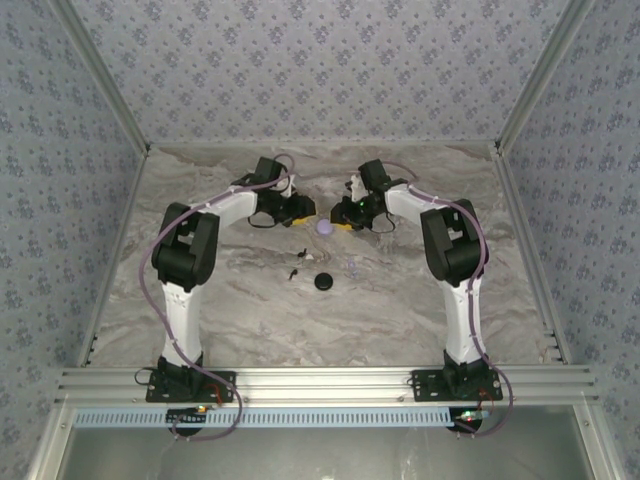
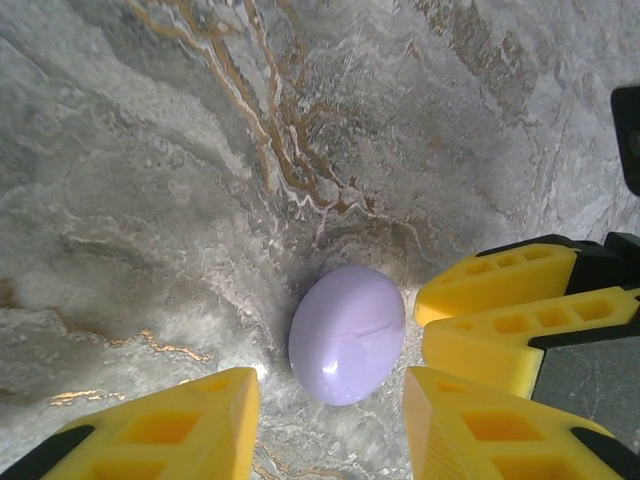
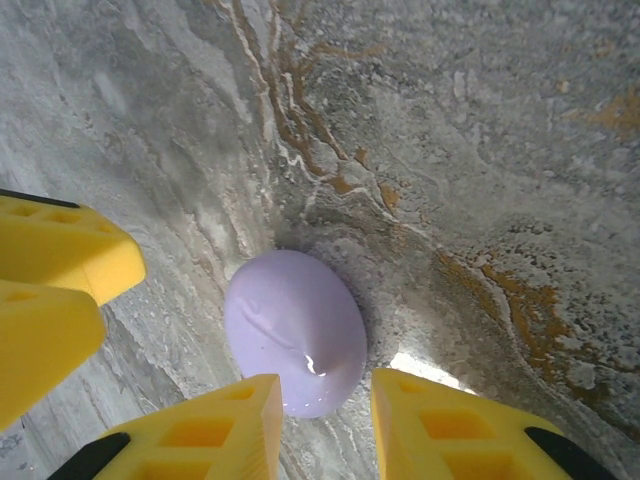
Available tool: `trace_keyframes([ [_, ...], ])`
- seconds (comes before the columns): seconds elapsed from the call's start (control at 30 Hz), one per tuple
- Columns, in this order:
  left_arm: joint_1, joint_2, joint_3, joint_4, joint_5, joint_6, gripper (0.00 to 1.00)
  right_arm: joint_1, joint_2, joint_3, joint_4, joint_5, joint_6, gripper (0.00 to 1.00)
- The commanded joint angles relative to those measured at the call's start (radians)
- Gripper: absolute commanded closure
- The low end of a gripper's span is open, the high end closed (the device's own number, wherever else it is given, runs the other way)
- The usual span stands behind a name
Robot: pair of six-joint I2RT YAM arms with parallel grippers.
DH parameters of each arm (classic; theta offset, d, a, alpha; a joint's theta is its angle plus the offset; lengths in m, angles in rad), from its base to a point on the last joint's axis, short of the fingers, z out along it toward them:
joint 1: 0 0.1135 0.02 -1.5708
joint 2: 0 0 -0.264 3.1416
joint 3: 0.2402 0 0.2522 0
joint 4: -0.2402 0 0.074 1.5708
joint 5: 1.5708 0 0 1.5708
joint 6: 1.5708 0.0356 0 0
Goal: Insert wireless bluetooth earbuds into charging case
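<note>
Plainly, four earbuds (image 1: 300, 251) (image 1: 293, 272), two charging cases (image 1: 323, 282) (black and lilac), left gripper (image 2: 330, 395) and right gripper (image 3: 325, 390) spread.

Lilac case between left claw (image 1: 305, 213) and right claw (image 1: 343, 220); black case (image 1: 323, 282) nearer, earbuds (image 1: 293, 272) to its left and right

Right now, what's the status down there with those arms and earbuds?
Left gripper, right gripper: open, both at the lilac charging case. Black case and earbuds loose on the table, untouched. Nothing seen blocking them.

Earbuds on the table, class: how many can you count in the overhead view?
4. Two earbuds lie left of the black charging case and two right of it, all apart from it; none looks hidden.
</note>
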Motion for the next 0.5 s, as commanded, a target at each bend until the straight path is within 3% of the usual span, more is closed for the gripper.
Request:
trace_keyframes([
  [0.0, -0.012, 0.032, 0.002, 0.005, 0.027, -0.004, 0.58, 0.004, 0.026, 0.024, -0.019, -0.020, 0.014, 0.70],
  [0.47, -0.034, 0.075, 0.031, -0.009, 0.044, -0.005, 0.57, 0.005, 0.050, 0.025, -0.041, -0.006, 0.008, 0.71],
])
